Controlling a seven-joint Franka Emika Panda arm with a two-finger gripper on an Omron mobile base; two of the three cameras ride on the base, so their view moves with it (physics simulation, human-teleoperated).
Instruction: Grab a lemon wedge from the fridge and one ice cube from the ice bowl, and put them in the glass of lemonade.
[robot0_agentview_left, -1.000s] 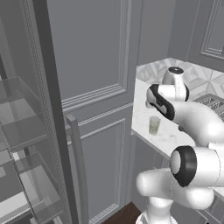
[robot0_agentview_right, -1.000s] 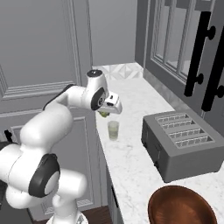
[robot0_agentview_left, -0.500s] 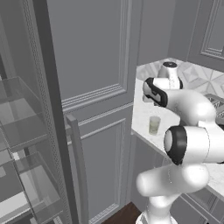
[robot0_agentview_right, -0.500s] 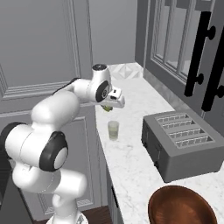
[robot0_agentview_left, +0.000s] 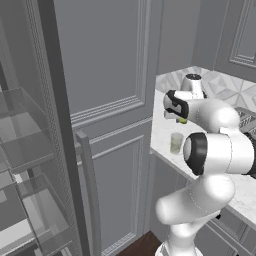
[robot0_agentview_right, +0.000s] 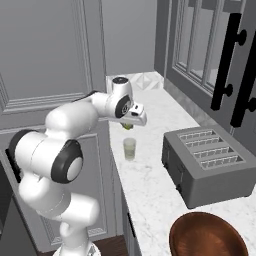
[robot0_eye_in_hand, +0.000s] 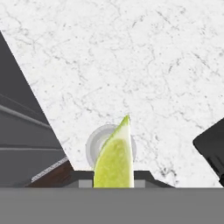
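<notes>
My gripper (robot0_agentview_right: 129, 121) is shut on the lemon wedge (robot0_agentview_right: 128, 126), a small yellow-green slice that hangs a short way above the glass of lemonade (robot0_agentview_right: 129, 148). In the left base view the gripper (robot0_agentview_left: 180, 115) holds the lemon wedge (robot0_agentview_left: 182, 120) over the glass (robot0_agentview_left: 176, 143) near the counter's corner. The hand view looks straight down: the lemon wedge (robot0_eye_in_hand: 114, 159) covers most of the glass (robot0_eye_in_hand: 92, 148) below it. The reddish-brown ice bowl (robot0_agentview_right: 207, 236) sits at the near end of the counter. The fridge (robot0_agentview_left: 55, 125) stands open at the left, showing its clear shelves (robot0_agentview_left: 20, 150).
A grey four-slot toaster (robot0_agentview_right: 207, 165) stands on the marble counter (robot0_agentview_right: 150, 185) between the glass and the bowl; its dark corner (robot0_eye_in_hand: 212, 151) shows in the hand view. The fridge door's bar handle (robot0_agentview_left: 87, 190) is close to the robot's base. Glass-fronted cabinets (robot0_agentview_right: 210, 55) line the wall.
The arm has swung its elbow round and upward while the gripper stayed above the glass with the lemon wedge, moving only slightly. The glass, toaster and bowl have not moved.
</notes>
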